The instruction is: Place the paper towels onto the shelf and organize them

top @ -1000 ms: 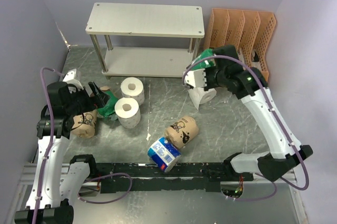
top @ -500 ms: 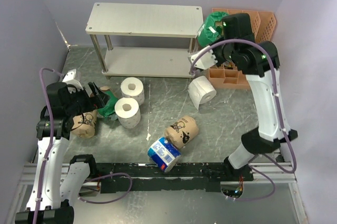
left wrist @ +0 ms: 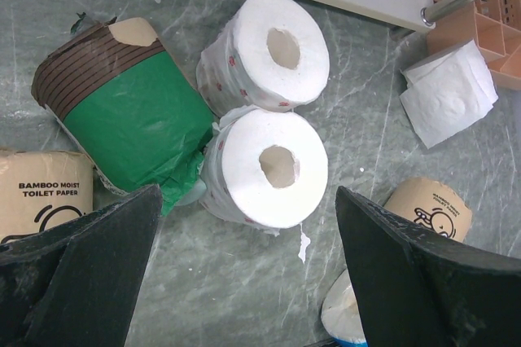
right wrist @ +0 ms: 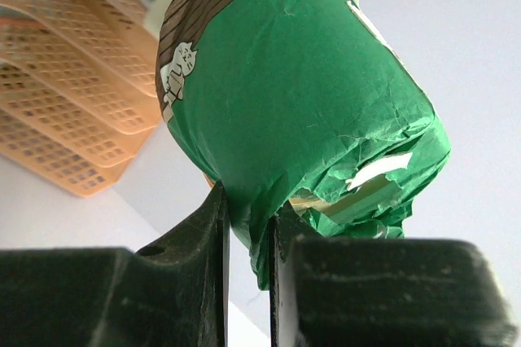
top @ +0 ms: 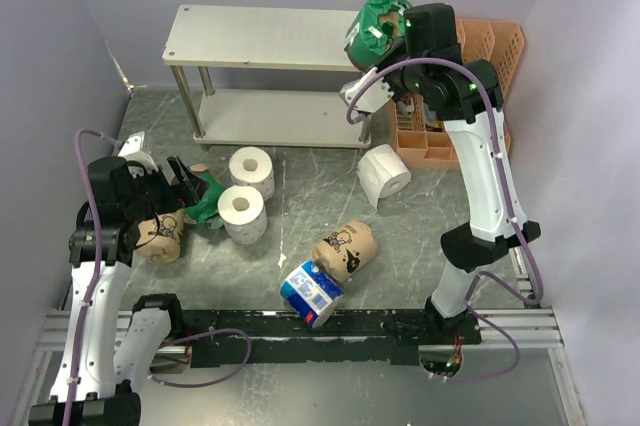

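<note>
Swung higher above the grey marbled table (top: 420, 236) since a second ago, the right gripper (top: 392, 41) pinches a green-wrapped paper towel roll (top: 375, 28) by its wrapper, aloft at the right end of the grey-white two-tier shelf (top: 270, 36). Nearer, the left gripper (top: 185, 181) gapes wide over a second green roll (top: 207, 198). An orange slotted organizer (top: 485, 46) stands farthest back.

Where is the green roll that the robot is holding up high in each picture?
Top external: the held green roll is at the top, right of middle, by the shelf's right end.
Left wrist: not in it; the second green roll lies on the table.
Right wrist: it fills the middle, pinched by the right gripper.
Shared landmark: the orange file organizer, top right in left wrist, upper left in right wrist.
</note>
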### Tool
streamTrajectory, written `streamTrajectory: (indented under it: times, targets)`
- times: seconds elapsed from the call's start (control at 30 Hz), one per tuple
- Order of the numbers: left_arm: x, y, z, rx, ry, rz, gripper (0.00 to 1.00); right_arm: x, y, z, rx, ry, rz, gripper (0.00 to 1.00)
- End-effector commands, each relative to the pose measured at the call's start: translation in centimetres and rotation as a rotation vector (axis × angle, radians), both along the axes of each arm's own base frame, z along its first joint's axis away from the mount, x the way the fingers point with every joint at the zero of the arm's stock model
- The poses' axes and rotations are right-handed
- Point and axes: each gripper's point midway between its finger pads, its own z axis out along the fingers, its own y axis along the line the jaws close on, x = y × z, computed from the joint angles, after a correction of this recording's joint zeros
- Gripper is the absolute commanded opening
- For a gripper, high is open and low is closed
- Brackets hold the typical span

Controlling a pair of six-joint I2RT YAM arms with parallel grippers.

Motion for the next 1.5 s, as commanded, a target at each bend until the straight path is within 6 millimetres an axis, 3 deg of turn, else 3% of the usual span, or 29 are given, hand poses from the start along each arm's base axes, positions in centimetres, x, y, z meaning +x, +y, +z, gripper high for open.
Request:
streamTrajectory:
  times: [0.0, 0.17, 0.57, 0.83, 1.17, 1.37, 1.4, 1.47]
  targets:
    - [0.2, 0.0, 0.9, 0.004, -0.049, -0.011, 0.99, -0.1, 1.0, 6.8, 0.057, -0.238, 0.076, 0.0]
    - [0.2, 0.0, 0.9, 0.004, -0.049, -0.01, 1.0, 1.4, 2.3, 7.0, 0.05, -0.272, 0.106, 0.0]
    - [0.0, 0.1, 1.1, 0.005, -0.056, -0.008, 0.99, 5.5, 5.1, 2.8, 0.073, -0.205, 0.134, 0.0]
    - [0.0, 0.1, 1.2, 0.006, -0.06, -0.007, 0.99, 5.9, 5.5, 2.5, 0.097, -0.205, 0.129, 0.0]
    - [-0.1, 0.1, 1.4, 0.005, -0.066, -0.009, 1.0, 6.5, 6.4, 4.1, 0.207, -0.265, 0.13, 0.46]
    - [-0.1, 0.0, 1.4, 0.005, -0.066, -0.011, 0.99, 6.3, 7.2, 4.8, 0.235, -0.299, 0.151, 0.55]
    - [-0.1, 0.0, 1.4, 0.005, -0.066, -0.01, 1.0, 6.2, 7.5, 5.5, 0.261, -0.319, 0.166, 0.61]
    - [-0.1, 0.1, 1.3, 0.005, -0.065, -0.009, 0.99, 5.6, 8.3, 7.3, 0.346, -0.37, 0.188, 0.85]
